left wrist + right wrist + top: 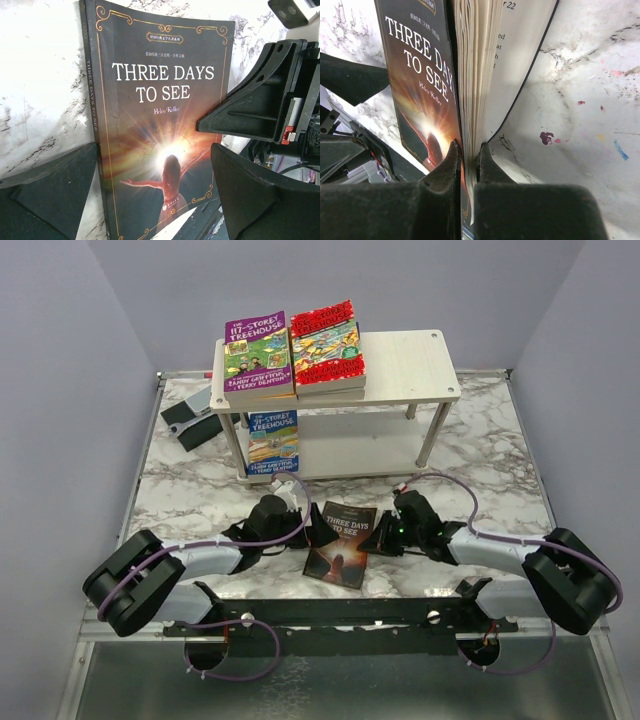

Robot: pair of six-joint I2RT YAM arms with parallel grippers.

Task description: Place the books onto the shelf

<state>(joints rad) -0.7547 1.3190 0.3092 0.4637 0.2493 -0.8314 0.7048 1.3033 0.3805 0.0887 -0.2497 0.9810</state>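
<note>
Dark paperback, top view: lying lower centre, below shelf, long axis tilted up-frame, title end uppermost. Left wrist view: left gripper spread wide, straddling cover. Right wrist view: right gripper clamped on cover plus pages; light, floppy, likely to fan open, spine side safer.

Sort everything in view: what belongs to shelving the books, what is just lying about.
Belongs to the job: shelf; purple book and red book on its top board; blue book on its lower board; dark book on the table, pinched by the right claw; open left claw near it.
Lying about: grey-black device left of the shelf.
</note>
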